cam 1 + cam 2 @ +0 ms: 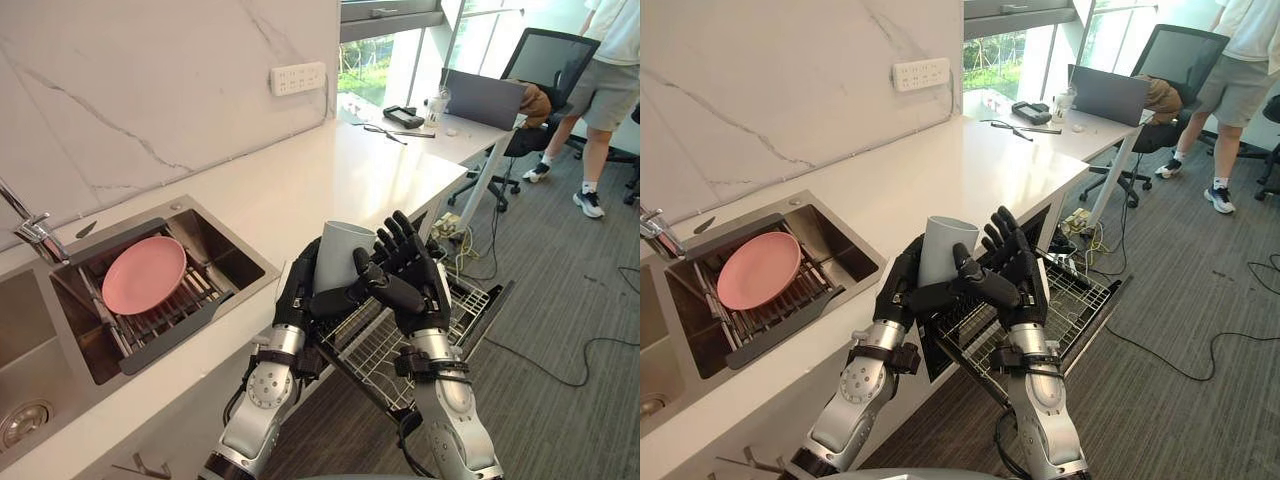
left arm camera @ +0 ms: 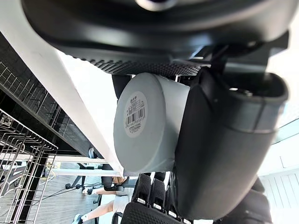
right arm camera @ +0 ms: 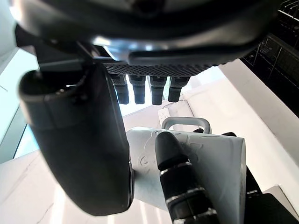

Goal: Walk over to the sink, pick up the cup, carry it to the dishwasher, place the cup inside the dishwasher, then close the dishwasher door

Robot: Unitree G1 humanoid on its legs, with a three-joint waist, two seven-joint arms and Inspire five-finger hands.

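Two hands meet on the cup, which hangs in the air just off the edge of the counter, well clear of the sink. The left hand comes in from the counter side with its fingers wrapped round the cup's back and lower wall. It looks like the hand that really carries it. The right hand stands against the opposite side, fingers nearly straight and pointing up past the rim, thumb laid across the front, steadying more than gripping. The cup's long axis runs close to vertical with a slight lean, mouth upward. In the right wrist view its handle sits on the side turned toward the marble wall. What matters for the coming move is that the pulled-out wire rack lies directly below the cup and stretches away to the robot's right, over the lowered dishwasher door. By my reading the cup needs to go down and a little rightward, and probably be tipped mouth-down, with the right hand taking it over and doing the lowering.
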